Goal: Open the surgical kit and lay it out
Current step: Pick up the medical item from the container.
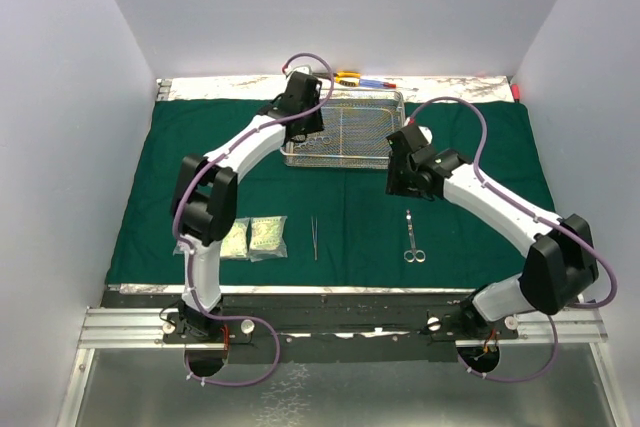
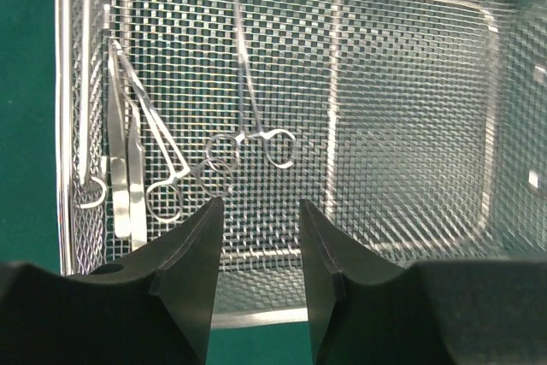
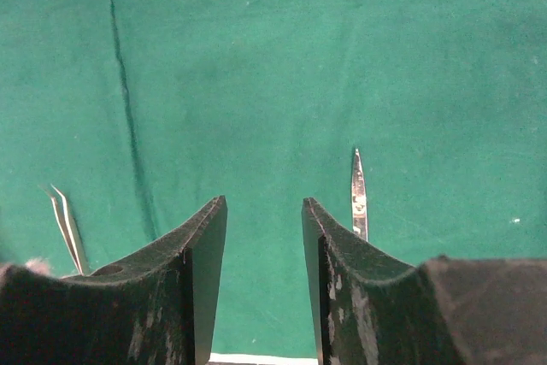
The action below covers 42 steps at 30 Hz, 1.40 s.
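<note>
The dark green cloth [image 1: 470, 137] lies spread flat over the table. Toward the back stands the steel wire-mesh tray [image 1: 392, 129]. My left gripper [image 1: 308, 125] hovers over its left end. In the left wrist view that gripper [image 2: 261, 207] is open and empty above the mesh [image 2: 402, 126]. Scissor-like clamps [image 2: 256, 138] and forceps [image 2: 121, 185] lie in the tray's left part. My right gripper [image 1: 400, 185] hangs open and empty over the cloth [image 3: 273, 66]. Scissors [image 1: 412, 237], slim forceps [image 1: 314, 237] and clear packets [image 1: 252, 237] lie on the near cloth.
A yellow-handled tool [image 1: 348, 78] and a screwdriver with a red and blue handle [image 1: 378, 83] lie on the foil strip behind the tray. White walls close in the left, right and back. The scissors' tip [image 3: 358, 194] and the forceps [image 3: 67, 228] flank my right fingers.
</note>
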Each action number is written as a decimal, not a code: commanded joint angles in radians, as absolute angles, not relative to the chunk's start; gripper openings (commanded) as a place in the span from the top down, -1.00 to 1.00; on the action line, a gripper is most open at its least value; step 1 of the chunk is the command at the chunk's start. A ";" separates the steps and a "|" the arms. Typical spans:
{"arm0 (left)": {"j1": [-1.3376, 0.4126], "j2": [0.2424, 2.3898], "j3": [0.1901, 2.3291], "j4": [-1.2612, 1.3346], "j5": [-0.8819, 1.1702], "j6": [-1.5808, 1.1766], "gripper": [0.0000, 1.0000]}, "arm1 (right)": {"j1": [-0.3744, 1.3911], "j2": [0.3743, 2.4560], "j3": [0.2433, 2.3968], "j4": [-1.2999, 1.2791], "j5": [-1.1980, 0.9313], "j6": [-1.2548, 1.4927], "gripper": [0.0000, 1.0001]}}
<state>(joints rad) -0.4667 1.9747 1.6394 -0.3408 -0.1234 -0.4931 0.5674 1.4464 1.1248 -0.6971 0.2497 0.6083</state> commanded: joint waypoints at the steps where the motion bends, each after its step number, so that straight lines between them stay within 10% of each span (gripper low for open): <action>1: -0.502 2.091 1.771 -0.466 -0.349 -0.531 0.16 | 0.564 1.474 1.142 -0.659 0.291 0.576 0.11; 16: -0.554 2.323 1.957 -0.640 -0.723 -0.409 0.34 | 0.532 1.585 1.183 -0.648 0.248 0.517 0.19; 42: -0.481 2.437 2.051 -0.624 -0.659 -0.342 0.61 | 0.503 1.687 1.258 -0.706 0.210 0.530 0.35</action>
